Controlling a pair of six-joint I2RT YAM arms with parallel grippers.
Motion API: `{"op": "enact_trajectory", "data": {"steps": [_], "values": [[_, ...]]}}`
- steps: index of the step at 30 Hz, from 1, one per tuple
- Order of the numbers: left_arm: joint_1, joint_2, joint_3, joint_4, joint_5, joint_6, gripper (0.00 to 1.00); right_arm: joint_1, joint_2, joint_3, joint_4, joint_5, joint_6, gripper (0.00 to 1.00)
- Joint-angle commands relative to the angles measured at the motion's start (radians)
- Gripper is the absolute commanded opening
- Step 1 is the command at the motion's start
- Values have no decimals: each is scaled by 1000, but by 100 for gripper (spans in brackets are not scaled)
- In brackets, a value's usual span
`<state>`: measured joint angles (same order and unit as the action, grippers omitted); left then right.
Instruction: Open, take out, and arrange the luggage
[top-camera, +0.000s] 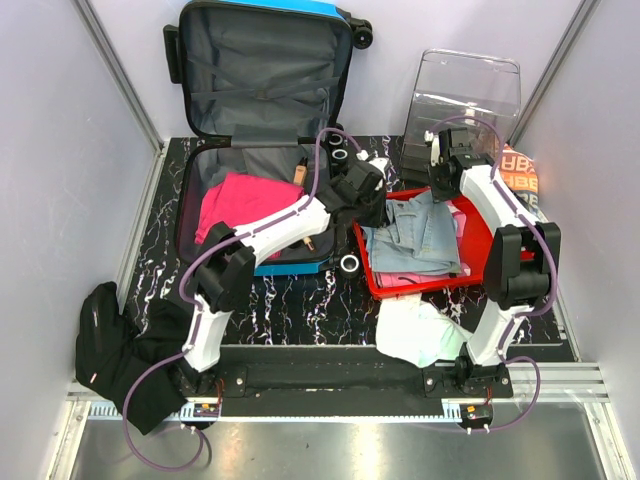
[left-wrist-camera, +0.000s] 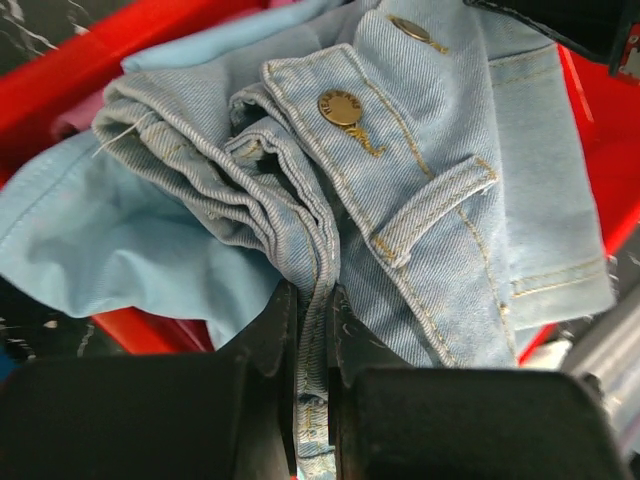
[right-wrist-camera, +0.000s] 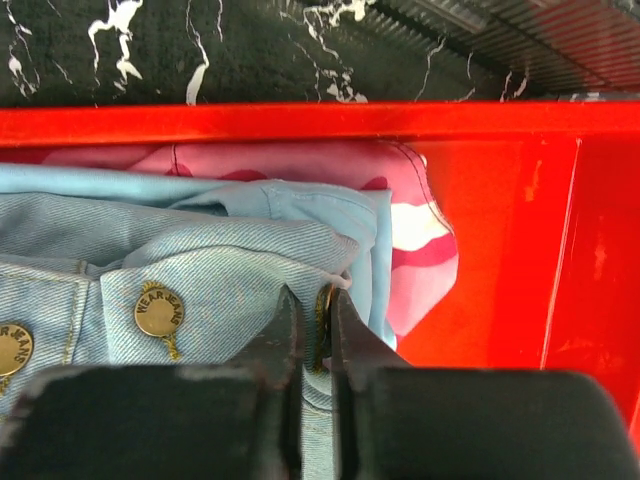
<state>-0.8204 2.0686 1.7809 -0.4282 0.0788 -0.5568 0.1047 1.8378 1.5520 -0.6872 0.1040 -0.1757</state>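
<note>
Luggage (top-camera: 265, 80) lies open far-left, long axis running away from the arms, and just to its right the nearer left gripper (left-wrist-camera: 312, 300) pinches a jeans (left-wrist-camera: 420, 180) fold in the red tray (top-camera: 420, 288) while the right gripper (right-wrist-camera: 315, 310) nips the button fly.

- luggage (top-camera: 262, 70): lid's top cut off by the picture's edge
- pink garment (right-wrist-camera: 300, 160): mostly hidden under denim (right-wrist-camera: 230, 270) in the red tray (right-wrist-camera: 480, 250)
</note>
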Motion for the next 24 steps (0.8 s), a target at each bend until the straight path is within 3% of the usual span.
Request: {"op": "enact_trajectory", "data": {"steps": [1,3,6,10,15,19,20,24], "values": [[-6,-30,21,-81,-163,95,0,-26,11,74,158,106,-38,19],[-8,-31,29,-84,-175,107,1,-26,11,89,144,118,-45,41],[-11,-31,41,-99,-175,123,16,-26,-1,132,80,128,-21,59],[-11,-28,90,-121,-213,158,24,-5,-109,137,38,180,33,64],[-6,-38,138,-152,-241,184,42,64,-236,10,3,155,169,57],[0,-39,182,-162,-208,201,55,131,-304,-122,2,108,292,39],[1,-41,187,-164,-199,199,57,144,-308,-160,8,47,333,29],[44,-51,198,-170,-175,210,57,272,-331,-219,70,-39,363,12]]}}
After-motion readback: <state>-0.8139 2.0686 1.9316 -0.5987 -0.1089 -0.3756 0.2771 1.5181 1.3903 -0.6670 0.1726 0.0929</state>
